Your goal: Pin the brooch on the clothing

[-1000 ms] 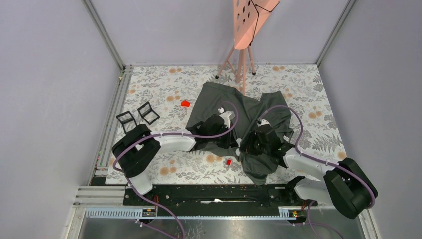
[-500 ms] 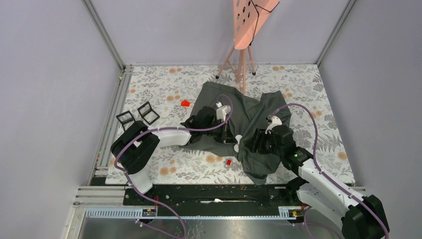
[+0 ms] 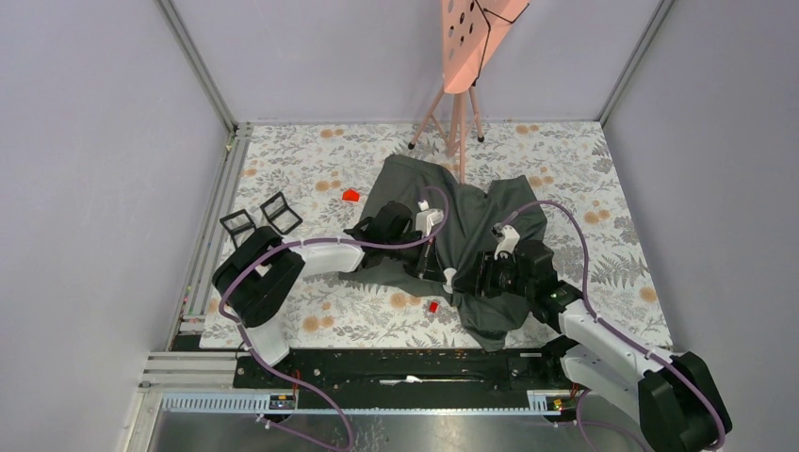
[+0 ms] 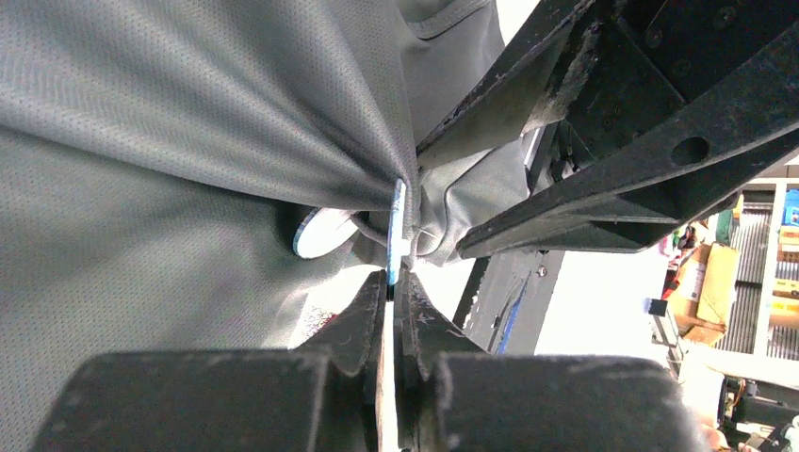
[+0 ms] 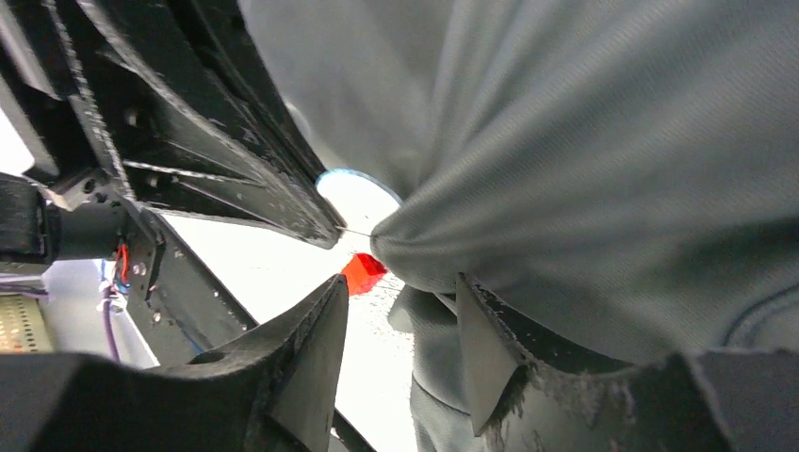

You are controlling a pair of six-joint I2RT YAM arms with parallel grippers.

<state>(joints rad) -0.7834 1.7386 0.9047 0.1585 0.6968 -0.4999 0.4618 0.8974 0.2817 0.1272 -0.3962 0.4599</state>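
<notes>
Brooch (image 5: 358, 202) held over the middle of the counter (image 3: 301, 160): a white disc with a blue rim, clenched edge-on in the left tool (image 4: 391, 278), its thin pin touching a bunched fold of the T-shirt (image 4: 141, 141). Right tool (image 5: 399, 287) is released, jaws apart either side of that fold, gripping nothing. My read: this is the piercing step, pin at the cloth, not yet fastened. Next calls for the right tool to clench the fold taut while the left drives the pin through and latches it.
</notes>
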